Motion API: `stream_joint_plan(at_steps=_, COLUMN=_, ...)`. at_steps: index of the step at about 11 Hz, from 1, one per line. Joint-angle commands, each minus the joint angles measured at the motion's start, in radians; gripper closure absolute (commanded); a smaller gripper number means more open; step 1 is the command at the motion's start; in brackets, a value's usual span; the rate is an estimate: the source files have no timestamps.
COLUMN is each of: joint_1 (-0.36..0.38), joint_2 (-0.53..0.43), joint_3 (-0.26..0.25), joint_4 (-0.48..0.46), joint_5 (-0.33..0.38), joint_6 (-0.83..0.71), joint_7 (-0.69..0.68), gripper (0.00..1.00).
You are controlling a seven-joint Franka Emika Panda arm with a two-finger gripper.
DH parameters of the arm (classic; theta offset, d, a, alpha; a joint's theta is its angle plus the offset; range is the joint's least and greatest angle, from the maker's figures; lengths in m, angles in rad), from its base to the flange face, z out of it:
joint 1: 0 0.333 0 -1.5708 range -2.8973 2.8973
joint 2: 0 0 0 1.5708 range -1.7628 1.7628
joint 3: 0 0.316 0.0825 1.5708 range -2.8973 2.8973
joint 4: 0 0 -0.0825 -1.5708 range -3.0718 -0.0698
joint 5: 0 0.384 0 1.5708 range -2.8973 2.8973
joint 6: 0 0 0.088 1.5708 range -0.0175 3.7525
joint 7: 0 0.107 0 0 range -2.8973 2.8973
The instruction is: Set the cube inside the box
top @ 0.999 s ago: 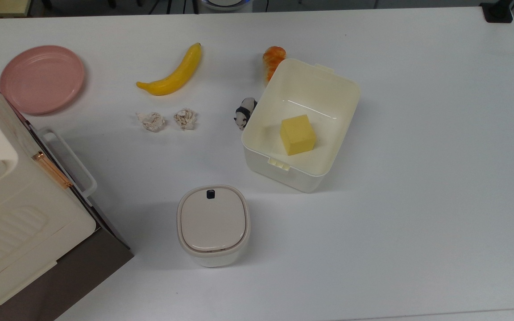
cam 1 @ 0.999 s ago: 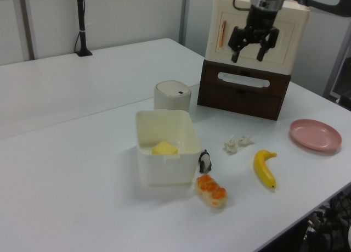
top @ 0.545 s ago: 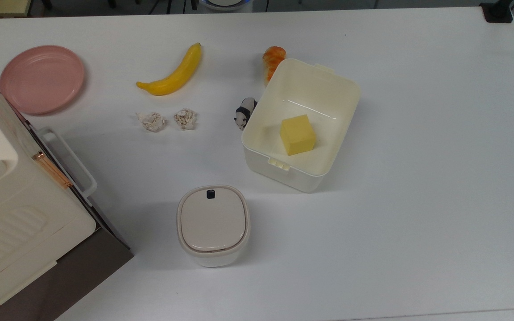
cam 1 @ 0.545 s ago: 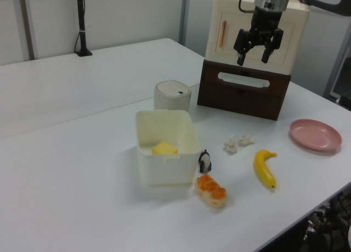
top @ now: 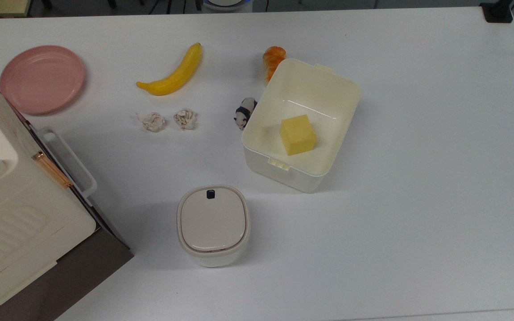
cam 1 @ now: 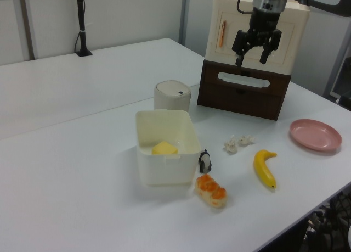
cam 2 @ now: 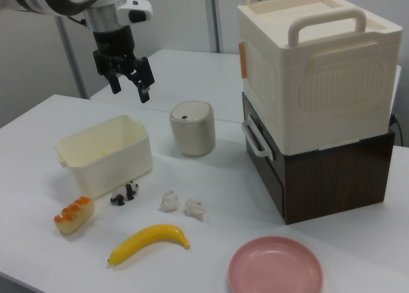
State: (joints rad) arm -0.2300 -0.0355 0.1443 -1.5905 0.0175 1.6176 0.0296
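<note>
Hand (cam 1: 250,55) high, cube (top: 298,134) boxed below

Even, bright overhead lighting across my three cameras.
In the top view the table (top: 417,178) reads near-white, with soft shadows falling toward 5 o'clock from the box (top: 257,156) and the lidded bin (top: 213,225). A thin glare line marks the box floor. The left view is softer and mildly hazy; the right view is crisper.
</note>
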Motion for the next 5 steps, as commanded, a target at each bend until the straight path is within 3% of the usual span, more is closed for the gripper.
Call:
stream_joint_plan(at_steps=1, joint_1=-0.015, joint_2=-0.009, joint_3=0.039, joint_4=-0.003, joint_5=0.044, joint_6=-0.022, joint_7=0.004, gripper=0.0)
stream_joint_plan(at_steps=2, joint_1=-0.031, joint_2=-0.004, joint_3=0.087, joint_4=-0.003, joint_5=0.044, joint_6=-0.021, joint_7=0.028, gripper=0.0)
stream_joint_plan(at_steps=5, joint_1=-0.025, joint_2=-0.001, joint_3=0.092, joint_4=0.003, joint_5=0.042, joint_6=-0.021, joint_7=0.07, gripper=0.0)
